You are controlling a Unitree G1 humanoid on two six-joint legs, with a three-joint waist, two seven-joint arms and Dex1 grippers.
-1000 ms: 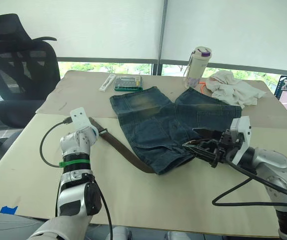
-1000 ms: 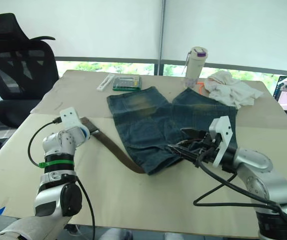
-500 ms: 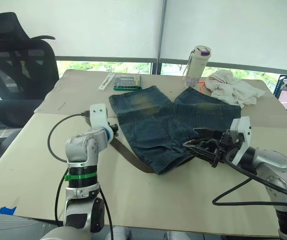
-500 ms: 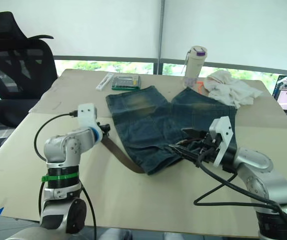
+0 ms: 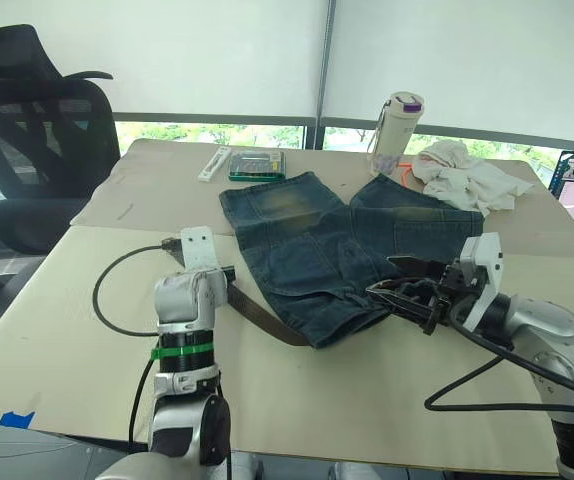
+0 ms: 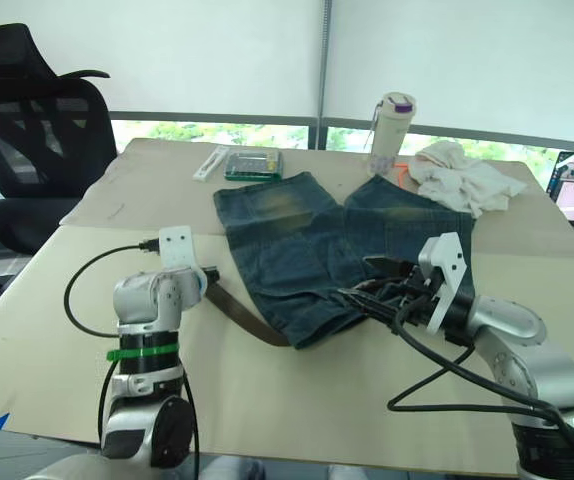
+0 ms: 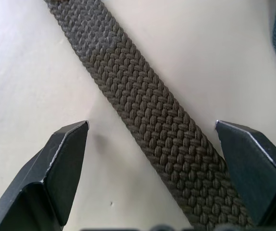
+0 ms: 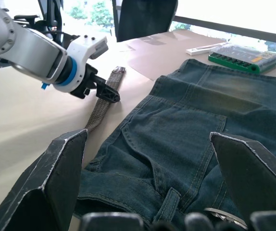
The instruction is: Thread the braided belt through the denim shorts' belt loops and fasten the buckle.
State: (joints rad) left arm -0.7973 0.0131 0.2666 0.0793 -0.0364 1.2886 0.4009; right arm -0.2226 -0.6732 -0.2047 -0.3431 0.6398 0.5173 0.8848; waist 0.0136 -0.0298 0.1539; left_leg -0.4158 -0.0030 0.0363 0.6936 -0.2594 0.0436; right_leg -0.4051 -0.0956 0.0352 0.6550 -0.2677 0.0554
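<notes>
Beige table (image 5: 367, 390) | window blinds (image 5: 167, 50) | office chair (image 5: 27, 130) | both tools spread apart

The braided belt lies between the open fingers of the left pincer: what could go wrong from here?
1. The left pincer straddles the braided belt at an angle, so closing may pinch only one edge and the strap could twist or slip.
2. The belt runs under the denim shorts; pulling it might drag them.
3. The right pincer, open at the waistband, may not hold the shorts steady.
</notes>
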